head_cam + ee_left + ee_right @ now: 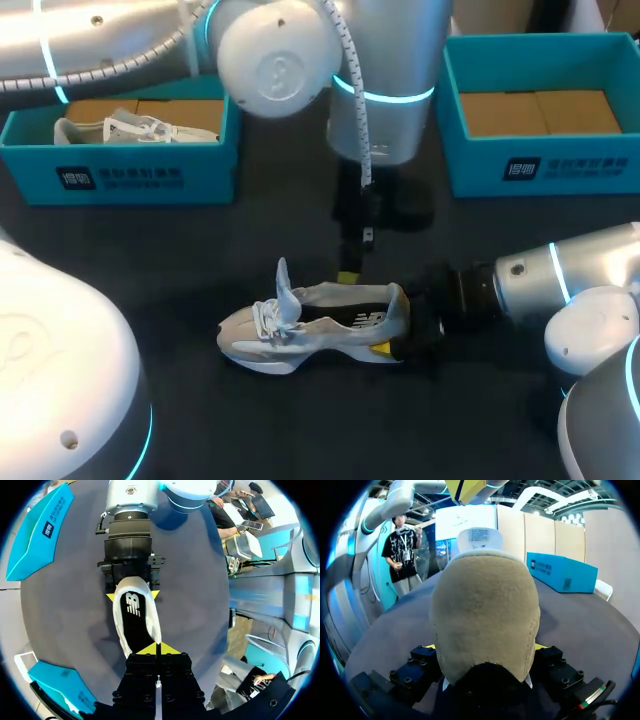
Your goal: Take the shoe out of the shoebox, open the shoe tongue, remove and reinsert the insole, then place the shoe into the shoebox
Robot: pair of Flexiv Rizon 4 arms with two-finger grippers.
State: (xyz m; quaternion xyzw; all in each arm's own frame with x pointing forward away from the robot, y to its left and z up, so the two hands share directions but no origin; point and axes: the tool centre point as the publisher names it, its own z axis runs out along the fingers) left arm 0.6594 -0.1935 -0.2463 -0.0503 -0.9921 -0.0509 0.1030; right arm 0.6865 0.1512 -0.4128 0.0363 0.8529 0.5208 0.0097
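A white and grey shoe (310, 335) lies on its sole mid-table, toe to the left, tongue (283, 280) standing up. My right gripper (392, 335) comes in from the right and is shut on the heel. The tan heel (485, 615) fills the space between its fingers. In the left wrist view a yellow tip sits on each side of the heel. My left gripper (157, 649) hangs over the far rim of the shoe's opening (348, 277), tips pressed together. They hang above the edge of the black insole (134, 622). I cannot tell whether they pinch anything.
An open blue shoebox (540, 165) with a bare cardboard floor stands at the back right. A second blue box (120, 175) at the back left holds another white shoe (120, 128). My left arm's wide body crosses the back middle of the table.
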